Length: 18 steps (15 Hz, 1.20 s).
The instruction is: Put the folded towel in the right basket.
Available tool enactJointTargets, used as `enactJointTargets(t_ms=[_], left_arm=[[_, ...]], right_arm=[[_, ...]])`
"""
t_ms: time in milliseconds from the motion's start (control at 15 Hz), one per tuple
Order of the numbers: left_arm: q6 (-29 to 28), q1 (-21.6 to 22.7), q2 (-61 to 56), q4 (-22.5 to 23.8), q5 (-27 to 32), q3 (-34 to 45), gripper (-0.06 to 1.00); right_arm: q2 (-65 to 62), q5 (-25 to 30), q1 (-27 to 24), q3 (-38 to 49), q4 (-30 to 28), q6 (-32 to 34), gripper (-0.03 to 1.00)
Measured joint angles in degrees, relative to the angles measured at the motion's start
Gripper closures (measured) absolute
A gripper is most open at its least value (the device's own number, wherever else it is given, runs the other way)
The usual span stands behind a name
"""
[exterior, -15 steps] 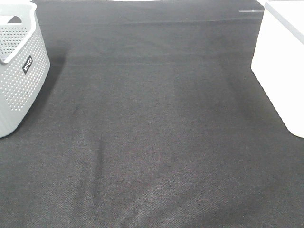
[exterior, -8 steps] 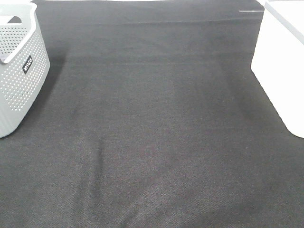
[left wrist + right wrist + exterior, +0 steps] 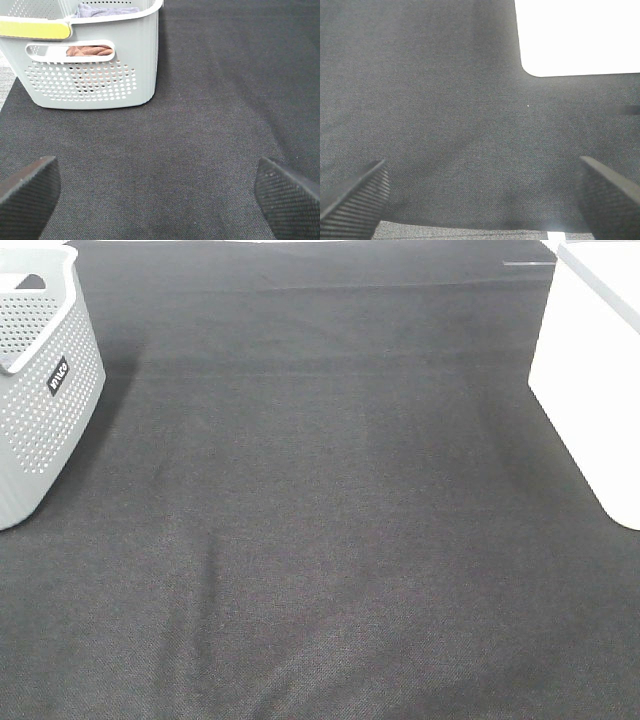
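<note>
The grey perforated left basket (image 3: 40, 410) stands at the left edge of the black cloth. In the left wrist view, the basket (image 3: 90, 85) holds folded towels: a brown one (image 3: 90, 50) shows through the handle slot and a grey-blue one (image 3: 107, 10) lies at the top. The white right basket (image 3: 595, 370) stands at the right edge and also shows in the right wrist view (image 3: 580, 35). My left gripper (image 3: 160, 195) is open and empty, facing the grey basket. My right gripper (image 3: 480, 195) is open and empty, short of the white basket. Neither gripper shows in the exterior view.
A black cloth (image 3: 330, 540) covers the table between the two baskets, with soft creases near the front. A yellow-green strip (image 3: 32, 29) runs along the grey basket's rim. The cloth's front edge (image 3: 470, 231) shows in the right wrist view.
</note>
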Motion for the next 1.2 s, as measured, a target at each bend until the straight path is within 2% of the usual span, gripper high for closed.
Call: enactJointTargets(t_ms=[1200], left_arm=[[0.0,0.0,0.0,0.0,0.0,0.0,-0.04]], right_arm=[[0.0,0.0,0.0,0.0,0.0,0.0,0.00]])
